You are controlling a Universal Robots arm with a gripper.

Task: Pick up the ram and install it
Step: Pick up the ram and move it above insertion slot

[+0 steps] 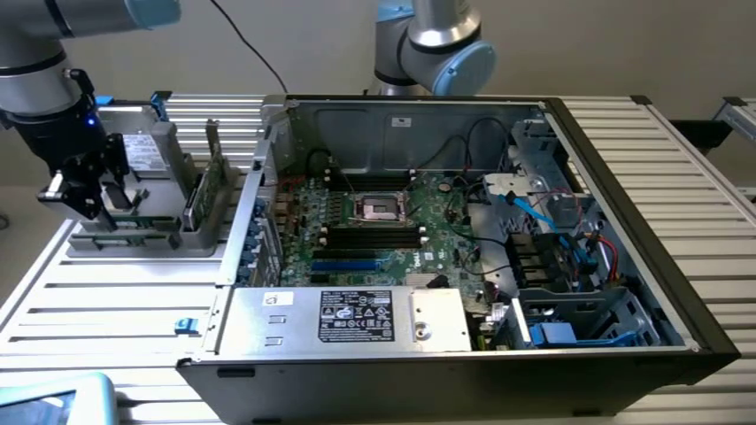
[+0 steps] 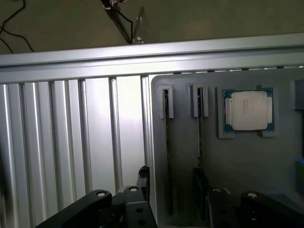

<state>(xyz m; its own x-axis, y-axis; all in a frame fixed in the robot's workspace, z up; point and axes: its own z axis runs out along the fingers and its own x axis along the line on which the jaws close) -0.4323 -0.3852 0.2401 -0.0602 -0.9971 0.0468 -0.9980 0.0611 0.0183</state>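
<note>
Two ram sticks stand on edge in narrow slots of a grey holder (image 2: pixel 237 166); I see their thin dark top edges, one ram (image 2: pixel 166 156) and a second one (image 2: pixel 200 142). My gripper (image 2: pixel 171 179) hovers above them, open, its black fingers (image 2: pixel 143 178) on either side of the first stick, nothing held. In the exterior view the gripper (image 1: pixel 88 202) hangs over the left end of the grey holder (image 1: pixel 142 243), beside the open computer case. The motherboard (image 1: pixel 408 257) lies inside, with black memory slots (image 1: pixel 372 235) below the processor socket (image 1: pixel 381 206).
A square silver processor chip (image 2: pixel 248 110) rests in the holder. An upright card (image 1: pixel 212 177) and a labelled drive (image 1: pixel 148 155) also stand there. The case (image 1: pixel 614 266) holds a power supply (image 1: pixel 343 319), cables and drive bays. A second arm (image 1: pixel 431 44) stands behind it.
</note>
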